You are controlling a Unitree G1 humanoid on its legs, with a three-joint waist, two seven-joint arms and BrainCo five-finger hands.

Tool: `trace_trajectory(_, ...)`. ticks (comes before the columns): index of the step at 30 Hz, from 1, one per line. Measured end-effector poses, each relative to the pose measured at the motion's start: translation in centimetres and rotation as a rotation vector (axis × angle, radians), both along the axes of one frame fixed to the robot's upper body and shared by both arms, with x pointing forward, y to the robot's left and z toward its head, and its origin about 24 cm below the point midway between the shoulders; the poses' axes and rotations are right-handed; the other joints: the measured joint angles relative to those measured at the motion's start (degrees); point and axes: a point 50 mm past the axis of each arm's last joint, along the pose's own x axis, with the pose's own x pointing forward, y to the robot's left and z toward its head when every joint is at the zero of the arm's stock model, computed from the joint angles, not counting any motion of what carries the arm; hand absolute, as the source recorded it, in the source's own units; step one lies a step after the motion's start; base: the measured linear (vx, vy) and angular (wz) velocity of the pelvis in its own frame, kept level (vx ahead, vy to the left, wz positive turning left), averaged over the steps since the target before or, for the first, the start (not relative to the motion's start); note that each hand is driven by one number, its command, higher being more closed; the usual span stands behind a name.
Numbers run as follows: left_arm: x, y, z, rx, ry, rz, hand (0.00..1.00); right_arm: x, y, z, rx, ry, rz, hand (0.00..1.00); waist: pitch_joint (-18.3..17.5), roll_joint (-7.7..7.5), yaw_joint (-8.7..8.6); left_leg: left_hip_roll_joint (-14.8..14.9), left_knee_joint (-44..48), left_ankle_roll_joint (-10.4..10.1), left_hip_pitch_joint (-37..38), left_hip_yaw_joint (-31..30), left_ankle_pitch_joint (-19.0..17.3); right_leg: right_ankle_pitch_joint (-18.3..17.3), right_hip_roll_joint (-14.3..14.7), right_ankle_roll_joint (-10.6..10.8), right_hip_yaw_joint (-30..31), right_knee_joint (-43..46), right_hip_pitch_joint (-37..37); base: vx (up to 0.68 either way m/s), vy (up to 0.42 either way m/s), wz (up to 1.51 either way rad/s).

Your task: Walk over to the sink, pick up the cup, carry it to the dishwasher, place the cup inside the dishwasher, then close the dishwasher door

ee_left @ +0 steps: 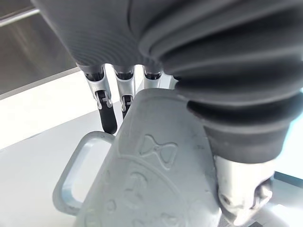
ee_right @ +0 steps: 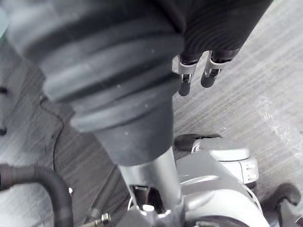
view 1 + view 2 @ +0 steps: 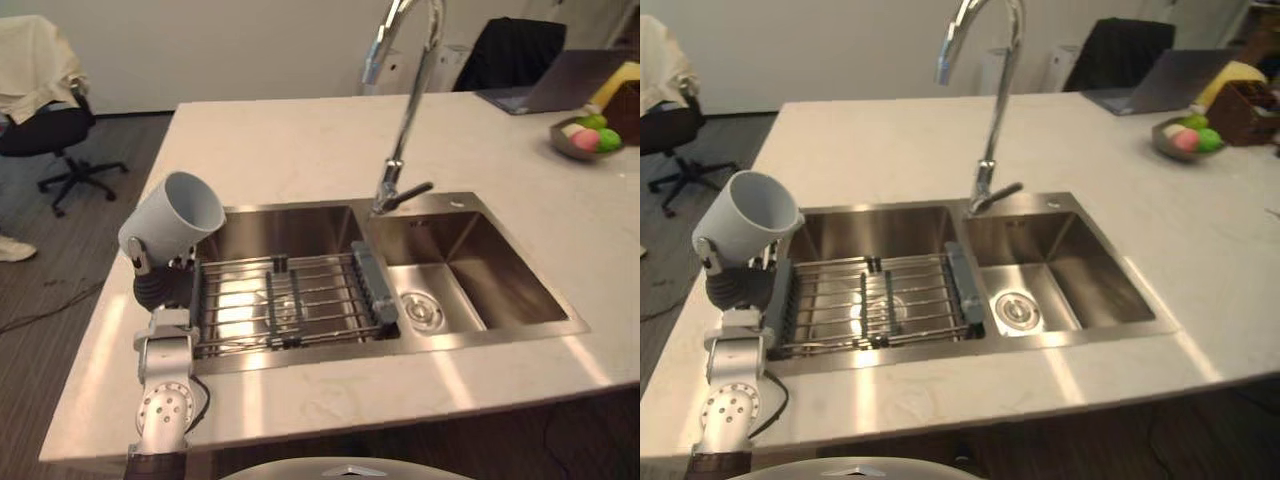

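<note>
The left hand (image 3: pixel 158 286) grasps the pale cup (image 3: pixel 181 214) over the counter (image 3: pixel 300 140) beside the sink (image 3: pixel 500 262); the right hand (image 2: pixel 104 71) hangs with relaxed fingers (image 2: pixel 183 88).

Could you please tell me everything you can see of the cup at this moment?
The cup is a pale grey-white mug with a matt look, a loop handle and raised shapes moulded on its wall. Its inside looks empty as far as the mouth shows. It is tilted, mouth up and toward the robot's right, in the air over the counter beside the sink's left basin. The left hand grips it from below, fingers curled round its wall; nothing else touches it.
</note>
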Motion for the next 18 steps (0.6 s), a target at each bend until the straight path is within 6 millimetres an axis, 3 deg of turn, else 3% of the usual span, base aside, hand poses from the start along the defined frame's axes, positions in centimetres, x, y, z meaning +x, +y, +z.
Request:
trace_trajectory(3, 0.6, -0.4, 0.7, -0.022, -0.038, -0.001, 1.0, -1.6, 0.5, 0.0, 0.045, -0.035, -0.176, 0.0, -0.1, 0.46, -1.06, 0.1, 0.3, 0.2, 0.1, -4.6, -0.5, -2.0, 1.6, 0.5, 5.0, 2.3, -0.6, 0.03, -0.017, 0.07)
trace_trajectory(8, 0.4, 0.6, 0.7, -0.014, -0.045, 0.062, 1.0, -1.7, 0.4, 0.1, 0.078, -0.157, -0.42, 0.0, -0.1, 0.76, -1.07, 0.1, 0.0, 0.0, 0.2, -11.8, -0.3, -7.2, 4.1, -0.4, 13.4, 9.4, -2.1, 0.04, -0.044, 0.26)
trace_trajectory(11, -0.2, 1.8, 0.4, -0.004, -0.027, 0.117, 1.0, -1.1, -0.2, 0.3, 0.058, -0.201, -0.449, 0.0, -0.1, 0.71, 0.7, 0.0, 0.3, -0.2, 0.6, -14.5, -0.1, -10.2, 4.1, -1.2, 12.3, 13.3, -1.8, 0.04, -0.058, 0.57)
trace_trajectory(14, -1.4, 3.0, -0.3, 0.023, 0.012, 0.167, 1.0, 1.3, 0.0, 0.4, 0.08, -0.257, -0.402, 0.0, 0.9, 0.78, 2.73, -0.1, 3.8, -0.4, -0.8, -16.8, -0.9, -13.9, 3.1, -1.8, 10.0, 18.3, -2.2, 0.0, -0.043, 0.57)
trace_trajectory(16, -1.9, 3.1, -0.5, 0.028, 0.023, 0.173, 1.0, 3.2, 0.5, 0.4, 0.105, -0.288, -0.323, 0.0, 3.4, -0.35, 3.63, -1.1, 11.7, -0.7, -4.9, -17.7, -1.0, -16.7, 1.0, -2.4, 7.5, 22.7, -2.6, -0.07, -0.053, 0.99)
trace_trajectory(18, -2.3, 3.1, -0.2, 0.036, 0.006, 0.171, 1.0, 5.0, 0.3, 0.6, 0.105, -0.324, -0.289, 0.0, 5.8, -0.54, 4.03, -1.0, 21.1, -2.8, -11.6, -17.6, -0.6, -19.1, -0.6, -3.3, 3.9, 26.1, -3.5, -0.17, -0.117, 1.38)
